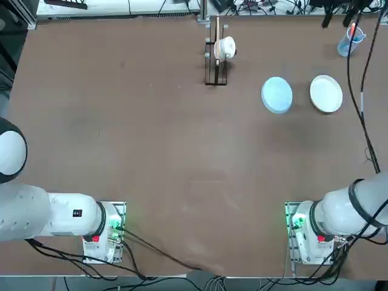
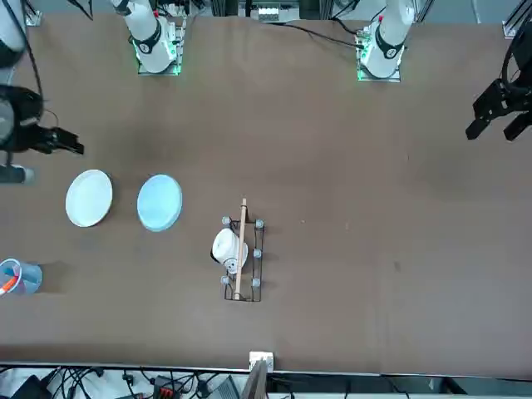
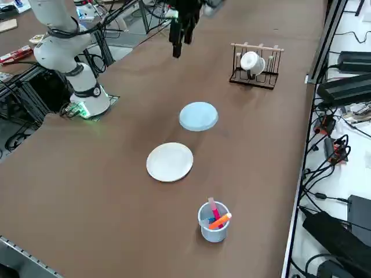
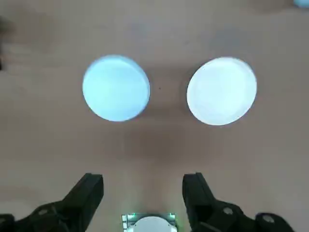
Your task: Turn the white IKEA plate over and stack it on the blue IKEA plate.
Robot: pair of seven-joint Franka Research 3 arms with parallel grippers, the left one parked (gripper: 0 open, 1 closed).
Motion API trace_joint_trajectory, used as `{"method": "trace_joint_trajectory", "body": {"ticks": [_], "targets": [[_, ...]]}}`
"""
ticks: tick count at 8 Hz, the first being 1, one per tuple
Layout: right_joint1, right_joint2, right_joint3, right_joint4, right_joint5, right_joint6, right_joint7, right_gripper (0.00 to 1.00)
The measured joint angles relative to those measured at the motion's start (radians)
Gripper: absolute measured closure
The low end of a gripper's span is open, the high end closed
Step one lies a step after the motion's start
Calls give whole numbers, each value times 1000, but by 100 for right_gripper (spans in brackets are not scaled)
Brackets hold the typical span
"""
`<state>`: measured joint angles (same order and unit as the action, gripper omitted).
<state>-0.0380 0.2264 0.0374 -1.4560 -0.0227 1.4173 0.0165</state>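
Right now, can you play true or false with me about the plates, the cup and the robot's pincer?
1. The white plate sits on top of the blue plate. False: they lie side by side on the table, not touching.
2. The right pincer is open and holds nothing. True.
3. The clear blue cup is tipped over. False: it stands upright with orange and pink things in it.
4. A small white cup hangs on the wooden rack. True.
5. The right pincer is squeezing the white plate. False: it hangs in the air, away from both plates.
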Motion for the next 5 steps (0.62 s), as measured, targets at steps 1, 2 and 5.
{"method": "trace_joint_trajectory", "body": {"ticks": [1, 2, 5], "targets": [[-3, 19, -5, -55, -2, 64, -2, 0], [-10, 30, -10, -132, -4, 168, -4, 0], [-75, 42, -16, -411, -6, 534, -60, 0]]}}
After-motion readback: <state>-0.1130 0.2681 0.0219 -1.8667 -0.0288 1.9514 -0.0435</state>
